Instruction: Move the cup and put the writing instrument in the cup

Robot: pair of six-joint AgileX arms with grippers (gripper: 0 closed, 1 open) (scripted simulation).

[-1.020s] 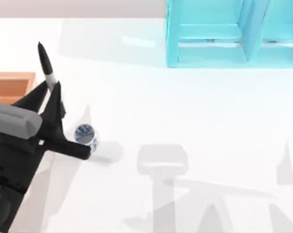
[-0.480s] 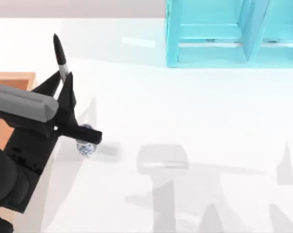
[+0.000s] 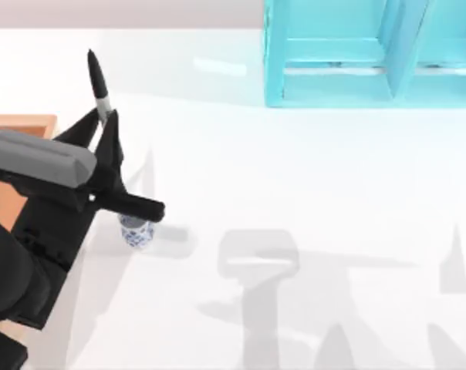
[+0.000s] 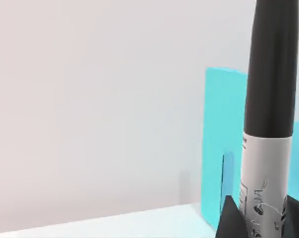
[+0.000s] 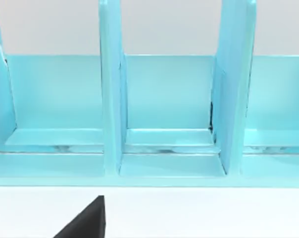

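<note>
Top view: pen (image 3: 99, 86) above cup (image 3: 136, 231).

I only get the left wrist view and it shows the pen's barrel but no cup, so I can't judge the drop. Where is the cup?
Observer: In the top view the cup stands on the table's left side, its far rim tucked under a black part of the left arm.
Operator: And how does the pen lie relative to it?
Observer: The left gripper is shut on the pen, which appears farther up the top view than the cup, its free end towards the table's far edge.
Operator: Is the right arm in the way?
Observer: No; the right gripper faces the blue shelf rack at the table's far right.
</note>
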